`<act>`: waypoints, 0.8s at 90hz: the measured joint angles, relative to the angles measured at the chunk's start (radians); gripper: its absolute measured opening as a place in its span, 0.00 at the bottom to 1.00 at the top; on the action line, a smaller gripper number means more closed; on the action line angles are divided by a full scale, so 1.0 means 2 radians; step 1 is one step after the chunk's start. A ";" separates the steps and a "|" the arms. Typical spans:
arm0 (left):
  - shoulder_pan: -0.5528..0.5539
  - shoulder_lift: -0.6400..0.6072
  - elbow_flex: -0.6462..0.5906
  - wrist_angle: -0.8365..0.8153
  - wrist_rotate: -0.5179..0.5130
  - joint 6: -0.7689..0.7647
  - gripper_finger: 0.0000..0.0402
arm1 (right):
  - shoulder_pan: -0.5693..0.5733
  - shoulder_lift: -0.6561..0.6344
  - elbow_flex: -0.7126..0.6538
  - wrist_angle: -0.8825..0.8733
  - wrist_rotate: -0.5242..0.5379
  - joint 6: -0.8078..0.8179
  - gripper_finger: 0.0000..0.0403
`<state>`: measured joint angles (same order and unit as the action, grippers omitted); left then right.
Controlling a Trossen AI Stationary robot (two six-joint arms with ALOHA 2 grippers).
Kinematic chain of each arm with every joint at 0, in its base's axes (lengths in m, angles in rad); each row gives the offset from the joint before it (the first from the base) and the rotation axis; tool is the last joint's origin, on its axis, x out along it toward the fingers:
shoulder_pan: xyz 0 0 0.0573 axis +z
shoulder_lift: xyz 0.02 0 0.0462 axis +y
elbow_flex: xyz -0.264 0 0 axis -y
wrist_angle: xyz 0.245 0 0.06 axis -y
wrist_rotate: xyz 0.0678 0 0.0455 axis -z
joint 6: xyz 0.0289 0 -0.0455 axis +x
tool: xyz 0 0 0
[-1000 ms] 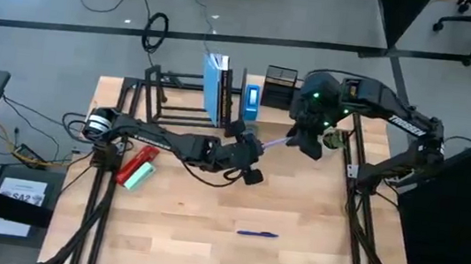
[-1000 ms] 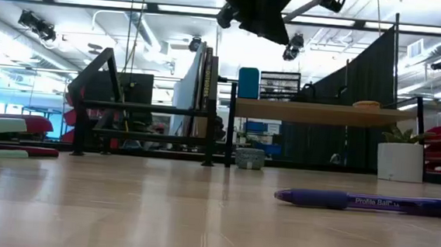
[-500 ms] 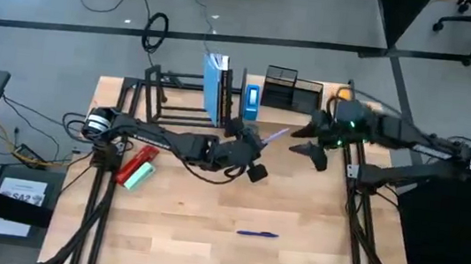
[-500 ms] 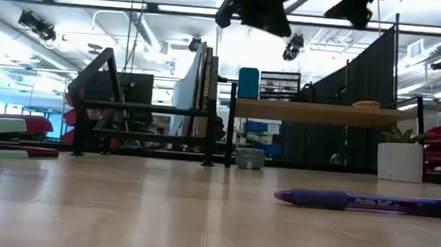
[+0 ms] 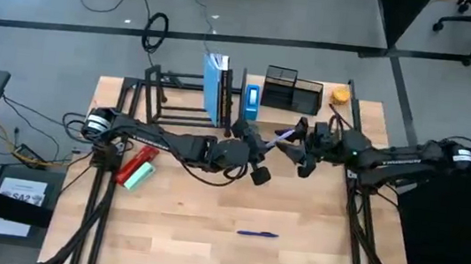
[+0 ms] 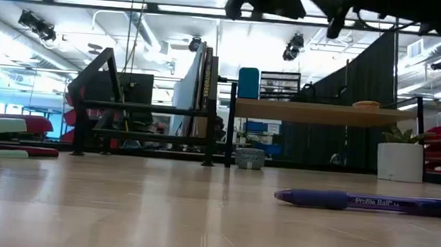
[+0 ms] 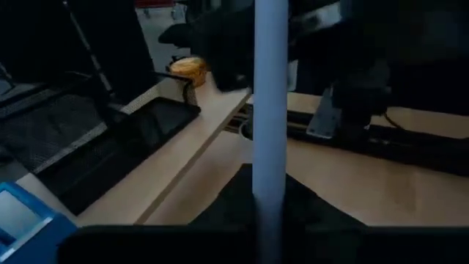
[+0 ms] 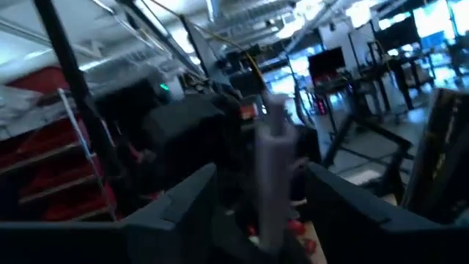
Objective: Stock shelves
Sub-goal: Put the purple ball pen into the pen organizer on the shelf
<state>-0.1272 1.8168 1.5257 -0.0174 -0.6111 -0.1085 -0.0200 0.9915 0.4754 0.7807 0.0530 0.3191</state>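
Mid-air handover above tabletop [image 5: 209, 209]: left claw [image 5: 256, 143] clamped on purple pen [image 5: 281, 137], right claw [image 5: 300, 148] spread around far end, wood-board shelf [image 5: 343, 126] behind.

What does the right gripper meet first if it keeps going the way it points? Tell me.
Probably the light purple pen held up by the left gripper. The right gripper points straight at it, its fingers open on either side of the pen's end. Depth between them is hard to judge.
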 joint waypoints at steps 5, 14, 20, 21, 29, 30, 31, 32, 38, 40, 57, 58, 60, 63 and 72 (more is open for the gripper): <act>0.000 0.000 0.000 0.000 0.000 0.000 0.01 | 0.003 0.006 0.008 0.001 0.000 -0.010 0.32; -0.001 0.000 0.000 -0.001 0.000 -0.002 0.01 | 0.006 0.009 0.018 0.000 0.004 -0.024 0.16; -0.003 0.000 0.000 0.001 -0.002 -0.002 0.02 | 0.006 0.005 0.026 -0.009 0.007 -0.038 0.05; -0.004 0.000 0.000 0.001 -0.002 -0.002 0.03 | 0.006 0.003 0.027 -0.011 0.007 -0.041 0.04; -0.007 0.000 0.000 -0.002 -0.003 0.011 0.07 | 0.006 -0.011 0.051 -0.065 0.026 -0.047 0.02; -0.008 0.000 0.000 -0.002 -0.004 0.014 0.08 | 0.005 -0.013 0.055 -0.074 0.029 -0.049 0.01; -0.009 0.000 0.000 -0.002 -0.005 0.017 0.09 | 0.005 -0.015 0.059 -0.084 0.031 -0.050 0.01; -0.009 0.000 0.000 -0.002 -0.006 0.020 0.09 | 0.004 -0.018 0.063 -0.095 0.033 -0.053 0.01; -0.009 0.000 0.000 -0.007 -0.014 0.042 0.15 | -0.002 -0.024 0.097 -0.169 0.045 -0.071 0.01; -0.009 0.000 0.000 -0.009 -0.020 0.047 0.17 | -0.005 -0.025 0.109 -0.195 0.048 -0.076 0.01; -0.013 0.000 0.000 -0.044 -0.056 0.066 0.36 | -0.052 -0.016 0.229 -0.381 0.066 -0.118 0.00; -0.014 0.000 0.000 -0.047 -0.059 0.066 0.37 | -0.056 -0.015 0.235 -0.388 0.067 -0.121 0.00; -0.015 0.000 0.000 -0.053 -0.064 0.066 0.38 | -0.064 -0.012 0.245 -0.403 0.068 -0.126 0.00; -0.016 0.000 0.000 -0.062 -0.070 0.065 0.41 | -0.077 -0.007 0.261 -0.418 0.066 -0.135 0.00; -0.019 0.000 0.000 -0.076 -0.086 0.065 0.45 | -0.131 0.006 0.296 -0.432 0.051 -0.162 0.00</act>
<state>-0.1656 1.8168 1.5261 -0.1701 -0.7823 0.0223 -0.2814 1.0034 1.0676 -0.0825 0.1555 -0.0056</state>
